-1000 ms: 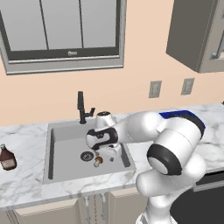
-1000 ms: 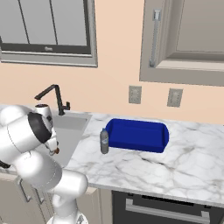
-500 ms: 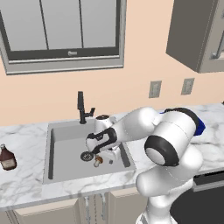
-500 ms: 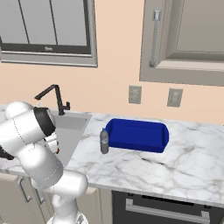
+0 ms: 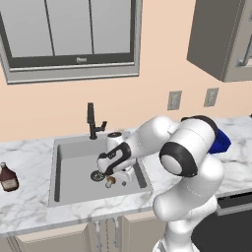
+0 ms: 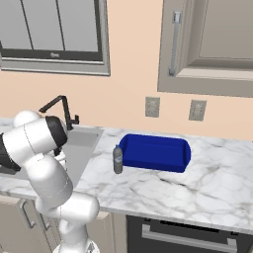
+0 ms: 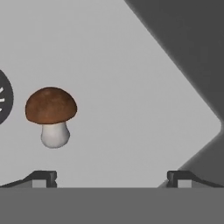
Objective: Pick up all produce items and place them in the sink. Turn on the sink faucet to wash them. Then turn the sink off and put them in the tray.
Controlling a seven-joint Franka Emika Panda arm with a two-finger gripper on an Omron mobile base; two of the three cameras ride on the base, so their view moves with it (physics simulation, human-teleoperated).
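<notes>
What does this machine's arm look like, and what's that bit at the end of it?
The arm is made of glossy white rounded segments linked by dark, almost black joint bands, rising from a bulbous white body. No cables show. At its end sits the tool, a white and black head with two small dark fingertips, squarish in shape, seen in the hand view.

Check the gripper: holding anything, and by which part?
Nothing is held. The gripper is open in the sink, and the mushroom lies on the floor beside the drain, off toward one fingertip, untouched.
</notes>
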